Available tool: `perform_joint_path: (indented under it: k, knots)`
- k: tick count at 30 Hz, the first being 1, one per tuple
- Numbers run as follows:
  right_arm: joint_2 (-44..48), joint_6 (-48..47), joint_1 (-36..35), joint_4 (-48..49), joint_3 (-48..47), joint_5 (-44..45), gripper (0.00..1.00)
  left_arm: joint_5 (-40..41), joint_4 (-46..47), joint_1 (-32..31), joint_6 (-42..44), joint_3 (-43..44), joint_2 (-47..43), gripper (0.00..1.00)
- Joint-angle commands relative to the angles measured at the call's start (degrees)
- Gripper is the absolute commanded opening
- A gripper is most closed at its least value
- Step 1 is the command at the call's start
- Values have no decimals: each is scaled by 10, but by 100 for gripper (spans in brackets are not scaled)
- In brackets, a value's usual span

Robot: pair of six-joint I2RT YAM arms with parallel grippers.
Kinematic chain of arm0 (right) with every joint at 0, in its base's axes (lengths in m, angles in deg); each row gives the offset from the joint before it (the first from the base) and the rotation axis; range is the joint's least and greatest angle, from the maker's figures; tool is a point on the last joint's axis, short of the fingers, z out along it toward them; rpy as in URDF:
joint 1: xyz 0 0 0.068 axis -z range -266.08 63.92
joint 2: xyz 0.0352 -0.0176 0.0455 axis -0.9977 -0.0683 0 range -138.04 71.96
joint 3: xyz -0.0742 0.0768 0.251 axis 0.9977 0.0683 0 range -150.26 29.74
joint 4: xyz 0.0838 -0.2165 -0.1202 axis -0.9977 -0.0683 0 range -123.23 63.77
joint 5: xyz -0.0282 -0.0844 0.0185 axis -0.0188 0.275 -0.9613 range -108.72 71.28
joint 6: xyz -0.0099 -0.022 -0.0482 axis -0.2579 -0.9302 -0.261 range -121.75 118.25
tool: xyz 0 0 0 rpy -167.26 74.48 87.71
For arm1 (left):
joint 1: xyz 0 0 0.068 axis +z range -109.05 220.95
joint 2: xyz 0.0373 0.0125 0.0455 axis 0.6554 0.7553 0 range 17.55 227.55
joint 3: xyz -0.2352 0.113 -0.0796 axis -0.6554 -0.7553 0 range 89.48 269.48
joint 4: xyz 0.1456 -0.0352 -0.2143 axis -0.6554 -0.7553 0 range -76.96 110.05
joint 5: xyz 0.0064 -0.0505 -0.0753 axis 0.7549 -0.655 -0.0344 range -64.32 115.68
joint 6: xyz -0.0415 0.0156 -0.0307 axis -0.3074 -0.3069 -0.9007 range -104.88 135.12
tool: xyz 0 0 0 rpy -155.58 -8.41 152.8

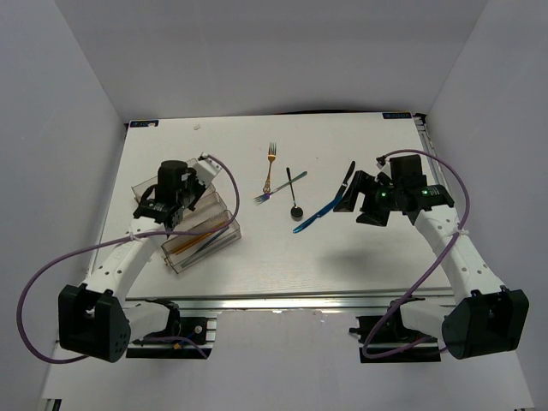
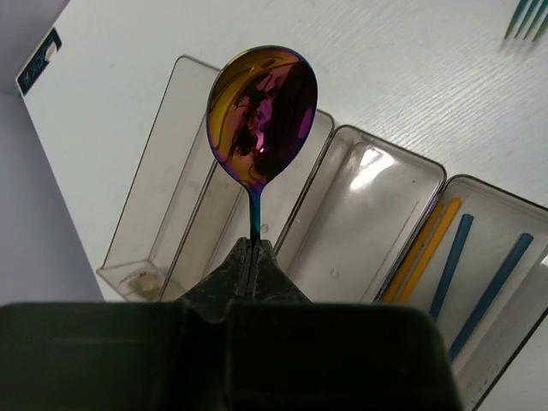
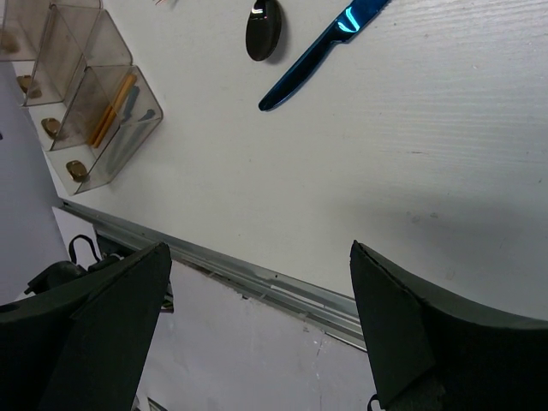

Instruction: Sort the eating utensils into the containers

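Left gripper [image 2: 253,250] fingers are pinched fully together on the thin handle of the iridescent spoon [image 2: 261,116]. Its bowl sticks up and outward, over the clear organiser tray [image 2: 158,163] at about 8 o'clock on the table [image 1: 342,257]. Right gripper [image 3: 261,291] has its fingers spread wide with nothing between them, and hovers near 3 o'clock over bare tabletop. The blue knife [image 3: 321,56] and black spoon [image 3: 264,32] lie at 12 o'clock in its wrist view. The tray's end compartment holds yellow sticks [image 2: 428,248] and blue sticks [image 2: 484,282]; the compartments under the spoon look empty. A gold fork [image 1: 271,163], a teal fork [image 1: 261,197] and a black knife [image 1: 347,175] lie loose around 12 to 1 o'clock. Risks: the grip is on a narrow stem and the bowl is heavy, so the spoon may swivel or slip. If let go while tilted, it could land across a divider or in with the sticks. A low descent could shove the light tray.
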Motion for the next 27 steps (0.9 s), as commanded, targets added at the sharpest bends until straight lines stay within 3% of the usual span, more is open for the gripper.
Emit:
perform_joint_path:
  k: [1,6,11,15,19,20,24,27]
  knots:
    - [3,-3,-4,23,-4,-21,89,-71,82,-1,37,-39,-31,0]
    - [1,-3,-5,20,-9,-20,89,-112,92,3,69,-69,-14,0]
    - [-1,-4,-5,21,-9,-18,89,-155,44,13,87,-53,31,0]
    - [-4,-5,-5,25,-11,-10,89,-145,39,13,75,-59,34,0]
    - [-12,-1,-6,33,-15,-6,89,-132,34,14,43,-68,32,9]
    - [-12,2,-6,37,-14,-6,89,-129,33,14,38,-71,29,18]
    - [-16,10,-6,54,-11,-11,89,-68,49,13,11,-92,6,38]
    - [-27,15,-6,62,-14,-18,89,-24,55,19,-5,-93,-9,45]
